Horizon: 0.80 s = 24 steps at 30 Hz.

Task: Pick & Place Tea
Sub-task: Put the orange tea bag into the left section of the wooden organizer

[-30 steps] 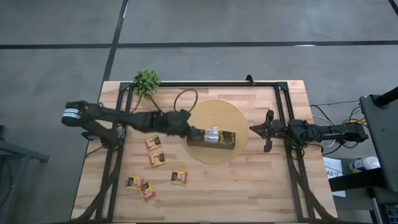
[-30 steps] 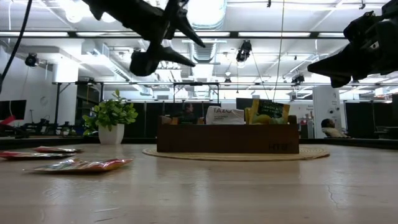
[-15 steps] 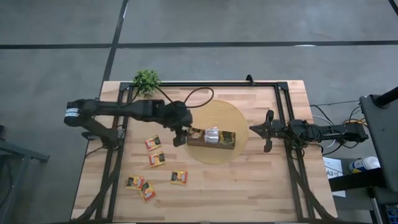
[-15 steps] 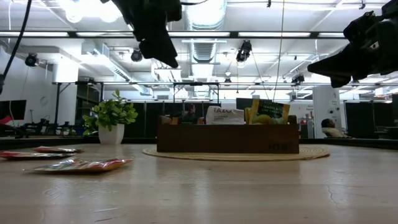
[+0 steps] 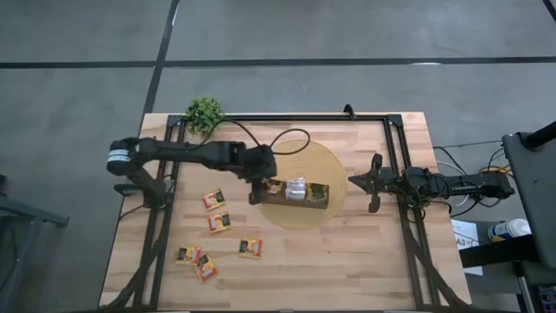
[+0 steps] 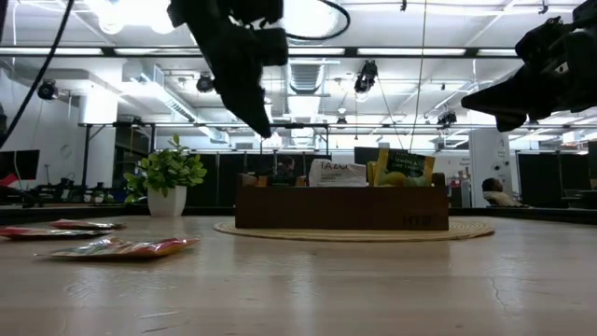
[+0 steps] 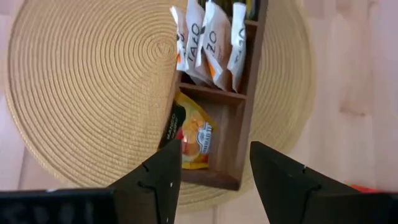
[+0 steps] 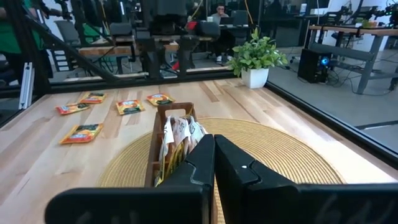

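While our left gripper (image 7: 214, 165) hangs open over the box's (image 7: 239, 118) yellow sachet (image 7: 194, 137), center frame, right gripper (image 5: 375, 183) idles shut.

Brown divided box (image 5: 296, 193) on round woven mat (image 5: 304, 161); potted plant (image 5: 205, 113) at table (image 5: 365, 261) corner

Sachet print (image 5: 217, 223) too small

Lighting: bright, even, from white ceiling strip lights (image 6: 308, 19) that glare in the low view. Pale wooden bench (image 5: 347, 261) carries soft, faint shadows. Nearest bench surface in the low view blurred; arms silhouetted against the lights.
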Each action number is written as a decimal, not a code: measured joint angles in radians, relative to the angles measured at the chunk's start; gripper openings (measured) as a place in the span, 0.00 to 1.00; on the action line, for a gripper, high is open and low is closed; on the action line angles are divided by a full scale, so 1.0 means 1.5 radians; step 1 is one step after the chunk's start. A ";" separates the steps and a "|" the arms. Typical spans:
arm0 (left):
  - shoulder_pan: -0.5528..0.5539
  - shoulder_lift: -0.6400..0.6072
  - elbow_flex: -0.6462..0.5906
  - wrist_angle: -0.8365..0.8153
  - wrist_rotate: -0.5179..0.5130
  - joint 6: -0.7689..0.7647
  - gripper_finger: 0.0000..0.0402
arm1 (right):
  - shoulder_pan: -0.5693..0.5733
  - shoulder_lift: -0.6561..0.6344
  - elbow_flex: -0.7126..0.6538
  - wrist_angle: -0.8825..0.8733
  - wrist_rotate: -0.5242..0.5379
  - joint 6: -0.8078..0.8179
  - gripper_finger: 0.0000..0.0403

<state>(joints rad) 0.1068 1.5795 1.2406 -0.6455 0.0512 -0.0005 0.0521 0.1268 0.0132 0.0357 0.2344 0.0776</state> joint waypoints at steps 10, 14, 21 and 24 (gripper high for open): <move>0.038 0.081 0.058 -0.024 0.002 0.073 0.46 | 0.000 0.000 0.000 0.000 0.000 0.000 0.02; 0.055 0.084 0.056 -0.023 0.032 0.112 0.46 | 0.000 0.000 0.000 0.000 0.000 0.000 0.02; 0.067 0.084 0.049 -0.042 0.049 0.178 0.46 | 0.000 0.000 0.000 0.000 0.000 0.000 0.02; 0.067 0.089 0.047 -0.041 0.049 0.191 0.46 | 0.000 0.000 0.000 0.000 0.000 0.000 0.02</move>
<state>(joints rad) 0.2070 1.7136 1.3105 -0.7074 0.1254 0.2855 0.0521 0.1268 0.0132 0.0357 0.2342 0.0776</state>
